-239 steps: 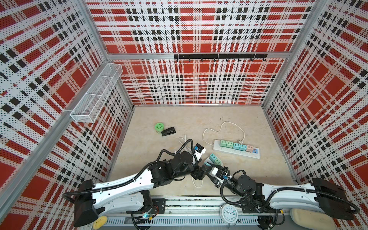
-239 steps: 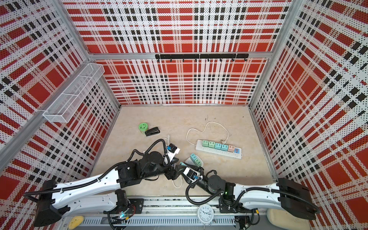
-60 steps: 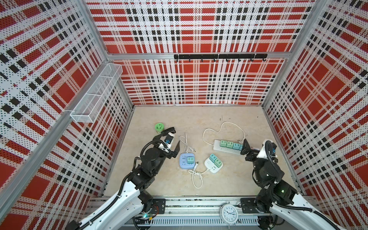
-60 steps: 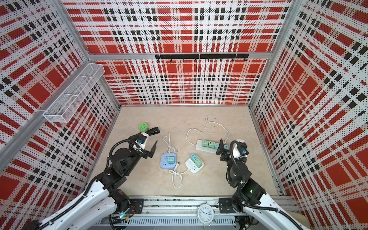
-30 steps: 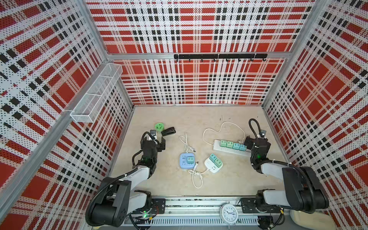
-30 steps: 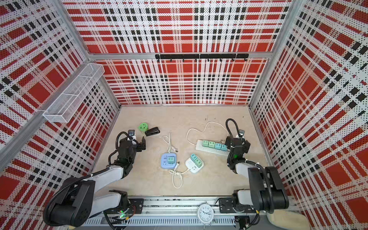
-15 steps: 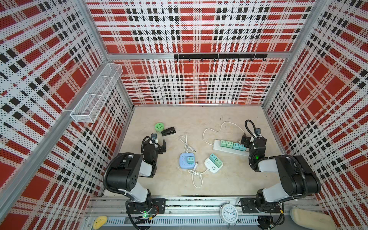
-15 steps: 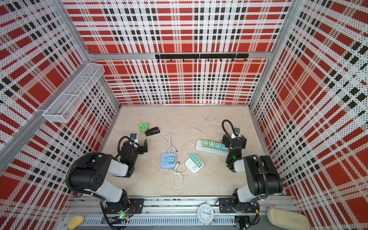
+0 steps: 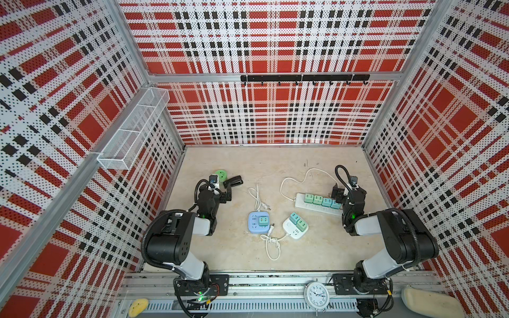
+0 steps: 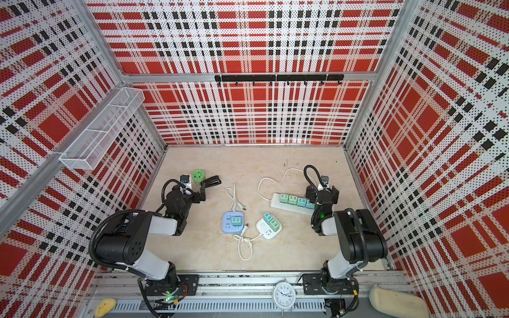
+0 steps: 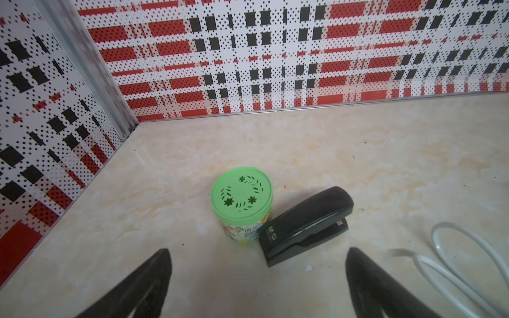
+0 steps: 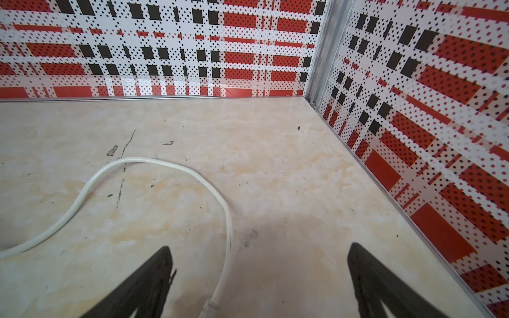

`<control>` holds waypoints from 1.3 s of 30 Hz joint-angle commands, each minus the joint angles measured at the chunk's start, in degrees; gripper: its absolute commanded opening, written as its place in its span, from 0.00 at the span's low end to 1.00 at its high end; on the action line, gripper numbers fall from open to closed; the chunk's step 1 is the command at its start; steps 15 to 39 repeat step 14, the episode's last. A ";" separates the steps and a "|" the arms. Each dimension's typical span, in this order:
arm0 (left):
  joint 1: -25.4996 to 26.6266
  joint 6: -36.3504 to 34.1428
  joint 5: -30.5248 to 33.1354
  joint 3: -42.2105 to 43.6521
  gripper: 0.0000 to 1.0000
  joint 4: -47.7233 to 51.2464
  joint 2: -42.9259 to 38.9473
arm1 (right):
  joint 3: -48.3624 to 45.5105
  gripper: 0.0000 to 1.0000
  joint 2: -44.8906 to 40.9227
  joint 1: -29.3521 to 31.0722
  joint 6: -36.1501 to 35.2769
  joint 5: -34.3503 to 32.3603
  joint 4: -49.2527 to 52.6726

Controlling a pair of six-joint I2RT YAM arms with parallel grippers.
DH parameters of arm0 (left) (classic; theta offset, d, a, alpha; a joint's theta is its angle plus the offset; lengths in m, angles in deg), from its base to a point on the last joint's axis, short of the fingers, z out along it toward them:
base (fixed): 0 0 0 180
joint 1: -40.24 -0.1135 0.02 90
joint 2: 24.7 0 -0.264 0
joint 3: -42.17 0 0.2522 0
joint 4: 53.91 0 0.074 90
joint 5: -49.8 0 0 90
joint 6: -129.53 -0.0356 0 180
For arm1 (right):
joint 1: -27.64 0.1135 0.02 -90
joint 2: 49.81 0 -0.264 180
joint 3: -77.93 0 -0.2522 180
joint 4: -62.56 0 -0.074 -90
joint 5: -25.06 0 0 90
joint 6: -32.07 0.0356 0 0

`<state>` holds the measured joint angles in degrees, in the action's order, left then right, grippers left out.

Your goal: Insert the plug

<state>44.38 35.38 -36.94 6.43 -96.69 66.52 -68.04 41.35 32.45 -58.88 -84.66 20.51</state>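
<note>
A green plug (image 9: 263, 220) (image 10: 236, 220) sits in the blue square socket block (image 9: 254, 227) (image 10: 228, 227) at mid-table in both top views. My left gripper (image 9: 214, 190) (image 10: 190, 190) (image 11: 257, 250) is open and empty, low over the table at the left, well apart from the block. My right gripper (image 9: 349, 192) (image 10: 321, 190) (image 12: 260, 246) is open and empty by the right end of the long white power strip (image 9: 316, 208) (image 10: 292, 208), which carries several green plugs. The strip's white cable (image 12: 154, 162) runs between the right fingers.
A small white strip (image 9: 292, 231) with green plugs lies right of the blue block. A loose white cord (image 9: 257, 196) (image 11: 451, 261) lies behind it. A green-lidded canister (image 11: 241, 196) and black stapler (image 11: 305, 223) sit just beyond the left gripper. Wire basket (image 9: 132, 135) hangs on the left wall.
Both arms have moved apart, out over the left and right sides of the table. Both grippers are now fully open and empty, well away from where they were. The plug and sockets have not moved.
</note>
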 commanded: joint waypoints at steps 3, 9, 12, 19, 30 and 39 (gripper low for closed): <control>-0.52 1.33 0.71 -1.22 0.99 3.12 -0.97 | 0.77 1.00 0.49 0.19 -1.07 -0.58 -2.13; -0.51 1.33 0.73 -1.22 0.99 3.09 -0.96 | 1.14 1.00 0.50 0.19 -0.98 -0.25 -1.43; -0.47 1.33 0.74 -1.13 0.99 3.05 -0.93 | 1.09 1.00 0.43 0.22 -0.97 -0.25 -1.62; -0.48 1.30 0.64 -1.20 0.99 3.09 -0.95 | 0.73 1.00 0.59 0.41 -1.33 -0.50 -2.28; -0.48 1.30 0.64 -1.20 0.99 3.09 -0.95 | 0.73 1.00 0.59 0.41 -1.33 -0.50 -2.28; -0.48 1.30 0.64 -1.20 0.99 3.09 -0.95 | 0.73 1.00 0.59 0.41 -1.33 -0.50 -2.28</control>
